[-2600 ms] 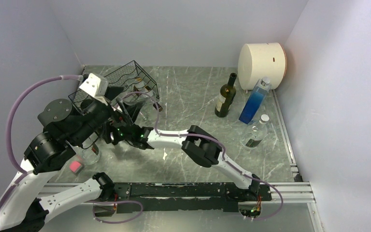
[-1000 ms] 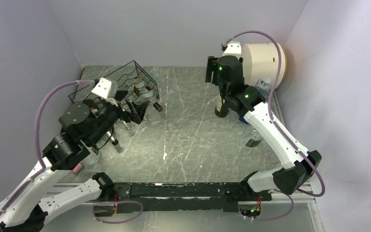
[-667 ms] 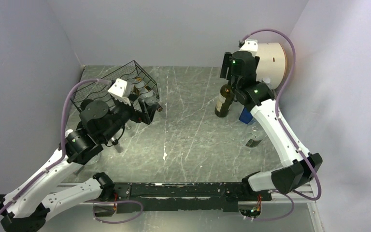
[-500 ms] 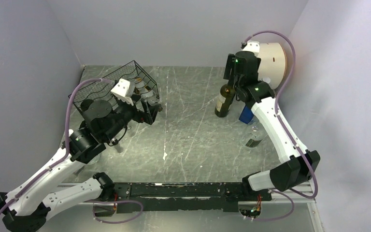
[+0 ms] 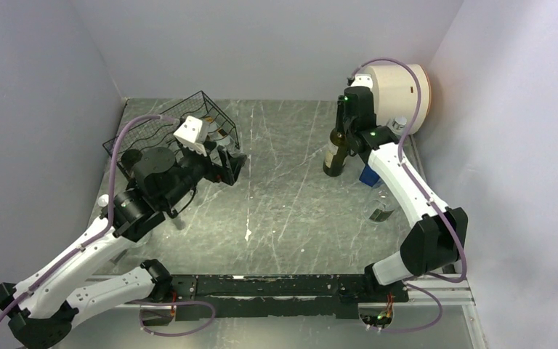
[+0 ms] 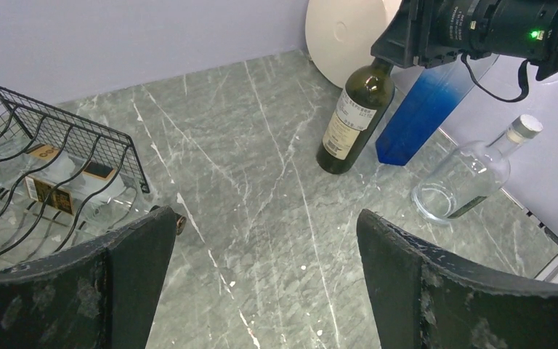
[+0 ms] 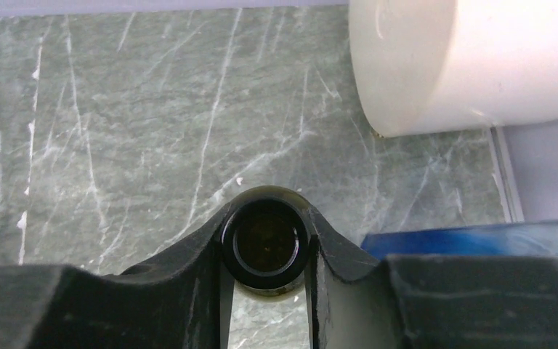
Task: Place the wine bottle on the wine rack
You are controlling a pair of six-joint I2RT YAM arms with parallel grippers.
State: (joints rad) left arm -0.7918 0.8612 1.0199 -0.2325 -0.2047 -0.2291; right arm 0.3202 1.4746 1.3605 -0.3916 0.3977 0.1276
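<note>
The dark green wine bottle [image 5: 332,155] stands upright at the back right of the table, also seen in the left wrist view [image 6: 351,118]. My right gripper [image 5: 342,131] is over it, and its fingers [image 7: 189,273] press both sides of the neck below the open mouth [image 7: 264,244]. The black wire wine rack [image 5: 202,110] sits at the back left with clear labelled bottles lying in it [image 6: 58,185]. My left gripper [image 5: 234,164] hangs just right of the rack, open and empty [image 6: 267,217].
A tall blue bottle [image 6: 427,109] stands right beside the wine bottle, and a clear glass bottle [image 6: 472,171] is nearer the front. A white cylinder [image 5: 401,87] lies in the back right corner. Walls close in the left, back and right sides.
My right arm swung from the rack side across to the wine bottle, rose to its neck and shut. My left arm shifted right along the rack, staying open.
</note>
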